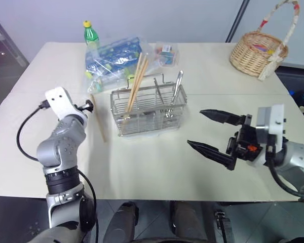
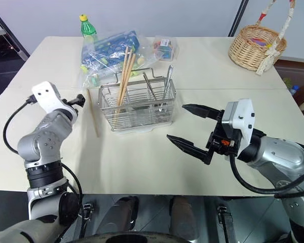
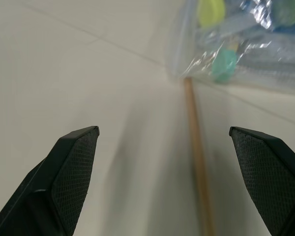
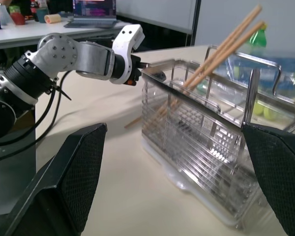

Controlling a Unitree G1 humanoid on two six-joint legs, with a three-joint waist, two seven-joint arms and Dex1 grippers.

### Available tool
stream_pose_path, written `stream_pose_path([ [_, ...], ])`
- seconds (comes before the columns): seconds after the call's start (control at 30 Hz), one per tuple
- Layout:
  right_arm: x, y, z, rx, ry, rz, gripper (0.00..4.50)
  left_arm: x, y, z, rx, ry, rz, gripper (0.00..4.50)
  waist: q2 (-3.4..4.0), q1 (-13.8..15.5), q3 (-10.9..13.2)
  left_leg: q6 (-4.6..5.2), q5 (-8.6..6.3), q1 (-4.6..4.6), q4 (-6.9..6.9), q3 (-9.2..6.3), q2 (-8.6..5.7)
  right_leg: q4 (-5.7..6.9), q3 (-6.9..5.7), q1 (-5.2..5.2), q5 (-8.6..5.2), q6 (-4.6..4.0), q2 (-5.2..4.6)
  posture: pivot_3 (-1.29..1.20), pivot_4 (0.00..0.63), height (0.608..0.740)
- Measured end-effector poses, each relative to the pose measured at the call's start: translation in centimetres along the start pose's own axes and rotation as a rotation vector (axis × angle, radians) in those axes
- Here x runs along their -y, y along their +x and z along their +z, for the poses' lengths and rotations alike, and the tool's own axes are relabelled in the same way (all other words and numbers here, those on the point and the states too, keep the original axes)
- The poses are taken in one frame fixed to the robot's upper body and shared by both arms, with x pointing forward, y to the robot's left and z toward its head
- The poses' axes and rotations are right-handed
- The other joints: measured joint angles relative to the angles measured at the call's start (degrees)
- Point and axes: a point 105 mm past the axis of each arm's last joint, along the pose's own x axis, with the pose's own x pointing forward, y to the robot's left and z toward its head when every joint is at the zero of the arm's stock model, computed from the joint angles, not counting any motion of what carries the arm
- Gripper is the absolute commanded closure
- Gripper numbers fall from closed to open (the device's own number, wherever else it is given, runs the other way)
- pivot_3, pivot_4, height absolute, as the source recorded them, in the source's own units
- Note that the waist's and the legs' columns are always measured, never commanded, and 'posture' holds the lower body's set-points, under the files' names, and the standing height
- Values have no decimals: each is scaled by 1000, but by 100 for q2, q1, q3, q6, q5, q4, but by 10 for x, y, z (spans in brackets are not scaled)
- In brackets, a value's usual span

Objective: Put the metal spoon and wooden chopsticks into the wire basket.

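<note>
Black-fingered right gripper [image 1: 211, 131], nearest item: fingers spread wide, empty, hovering over the cream desk [image 1: 157, 172] and pointing toward the wire basket. Left gripper [image 3: 167, 172]: fingers likewise wide apart, empty, low over the desk.

Wooden chopstick, single [image 1: 98, 118]: lying flat on the desk, just ahead of the left gripper; in the left wrist view it runs between that gripper's two fingers, nearer one of them, not touched.

Wire basket [image 1: 148, 107]: silver mesh, upright, beyond the right gripper's fingertips and beside the left gripper, well clear of both.

Wooden chopsticks, bundle [image 1: 137, 81]: standing slanted in the basket's compartment nearer the left gripper, tips rising above the rim.

Metal spoon [image 1: 175, 91]: standing in the basket's compartment nearer the right gripper, handle leaning above the rim.

Clear plastic bag [image 1: 114, 59] of coloured items: past the left gripper, behind the basket. Green bottle [image 1: 90, 34] with yellow cap: behind the bag. Wicker basket [image 1: 258, 50]: far corner, well beyond the right gripper.
</note>
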Motion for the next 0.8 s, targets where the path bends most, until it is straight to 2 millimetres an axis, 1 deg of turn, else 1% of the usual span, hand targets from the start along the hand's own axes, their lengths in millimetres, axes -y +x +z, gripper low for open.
stream_pose_path([
  [0.1, 1, 0, 0, 5, 1, -14, 0, 0, 1, -5, -16, 26, 16, 42, 0, 17, 0, 0, 0, 0, -1, 0, 0, -1, 0, 0, 0, 0, 0, 0, 150, 740],
  [0.2, 2, 2, 0, 7, -3, -25, 0, 1, 5, -15, -51, 49, 20, 42, 0, 33, 0, 0, 0, -1, 0, 0, 0, -3, 0, 1, 0, 0, 0, 0, 150, 740],
  [0.3, 1, 3, 0, 10, -6, -29, 0, 6, 8, -27, -90, 68, 8, 42, 0, 36, 0, 0, 0, -3, 0, 0, 0, -5, 0, 0, 0, 0, 0, 0, 150, 740],
  [0.37, 1, 3, 1, 9, -13, -31, 0, 11, 10, -31, -101, 78, -2, 42, -1, 35, 0, 0, 0, -3, 0, 0, 0, -5, -1, 0, 0, 0, 0, 0, 150, 740],
  [0.47, 1, 3, 1, 10, -15, -39, 0, 14, 14, -32, -105, 82, -7, 42, 0, 31, 0, 0, 0, -2, -1, 0, 0, -5, -1, 0, 0, 0, 0, 0, 150, 740],
  [0.67, 2, 6, 0, 18, -7, -48, 0, 24, 22, -28, -95, 94, -16, 42, -1, 37, 0, 0, 0, -3, 0, 0, 0, -6, -1, 0, 0, 0, 0, 0, 150, 740],
  [0.8, 2, 7, 1, 20, -8, -52, 0, 31, 27, -33, -127, 160, -4, 42, -1, 36, 0, 0, 0, -3, 0, 0, -1, -5, -1, 0, 0, 1, 0, 0, 150, 740],
])
